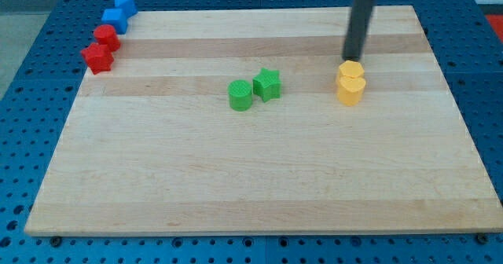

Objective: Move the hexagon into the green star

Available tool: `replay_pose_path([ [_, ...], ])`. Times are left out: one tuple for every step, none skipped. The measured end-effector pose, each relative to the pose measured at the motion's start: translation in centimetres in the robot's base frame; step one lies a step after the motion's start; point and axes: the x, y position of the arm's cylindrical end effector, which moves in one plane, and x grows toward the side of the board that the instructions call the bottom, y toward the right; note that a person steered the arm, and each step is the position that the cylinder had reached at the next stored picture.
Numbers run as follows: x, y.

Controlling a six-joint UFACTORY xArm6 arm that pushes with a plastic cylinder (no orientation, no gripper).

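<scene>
A yellow hexagon block (350,70) sits right of the board's centre, touching a yellow heart block (350,90) just below it. A green star block (267,84) sits near the board's centre, touching a green round block (240,95) at its lower left. My tip (351,58) stands right behind the yellow hexagon, at its top edge, touching or almost touching it. The rod rises from there toward the view's top.
The wooden board (251,185) lies on a blue perforated table. At the board's top left corner stand two blue blocks (124,5) (114,19) and two red blocks (106,36) (97,57), partly off the board's edge.
</scene>
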Motion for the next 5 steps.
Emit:
replay_pose_path([
  [0.4, -0.9],
  [3.7, -6.7],
  [3.7, -9.0],
  [2.8, -1.4],
  [7.2, -3.4],
])
